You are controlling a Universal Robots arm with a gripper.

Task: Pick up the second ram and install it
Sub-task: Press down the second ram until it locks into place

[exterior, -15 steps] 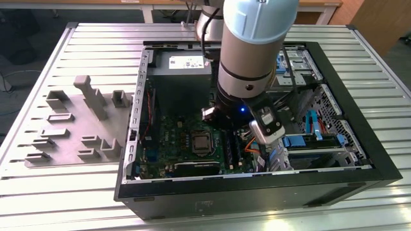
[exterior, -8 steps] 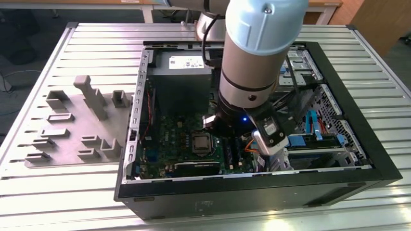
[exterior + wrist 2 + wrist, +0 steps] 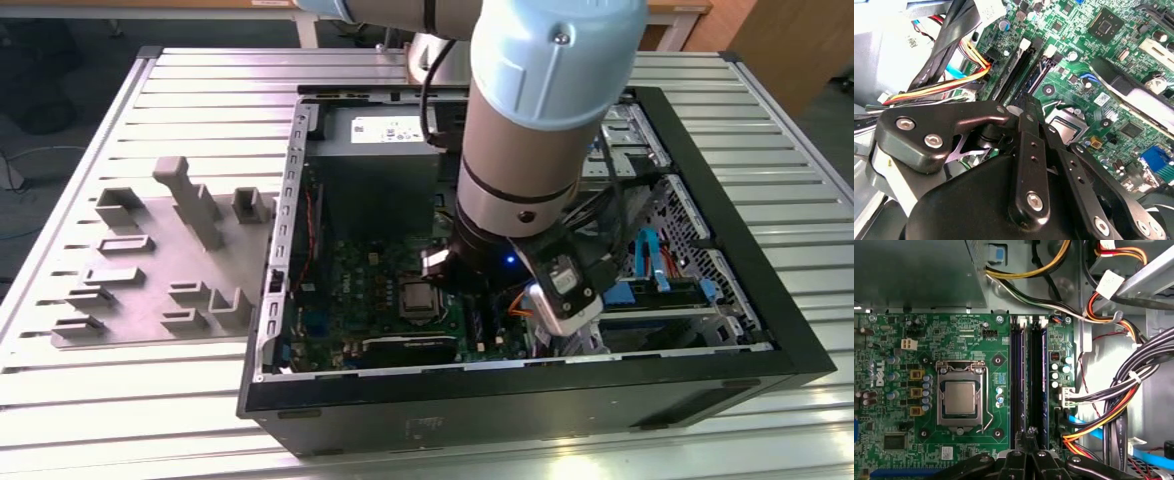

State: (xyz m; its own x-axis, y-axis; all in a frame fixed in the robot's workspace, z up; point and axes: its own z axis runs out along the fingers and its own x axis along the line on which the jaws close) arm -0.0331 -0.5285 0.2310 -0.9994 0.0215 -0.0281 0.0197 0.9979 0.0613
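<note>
Above motherboard [image 3: 954, 350], gripper [image 3: 1030, 432] perhaps closed.

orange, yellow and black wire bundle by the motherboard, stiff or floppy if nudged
Probably floppy: the orange, yellow and black wire bundle hangs in loose curves, so it should bend aside. It would likely spring back, since a white tie binds it and one end reaches the green motherboard.

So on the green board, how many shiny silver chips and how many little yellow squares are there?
Silver chip: 1
Yellow squares: 3
Total: 4
</note>
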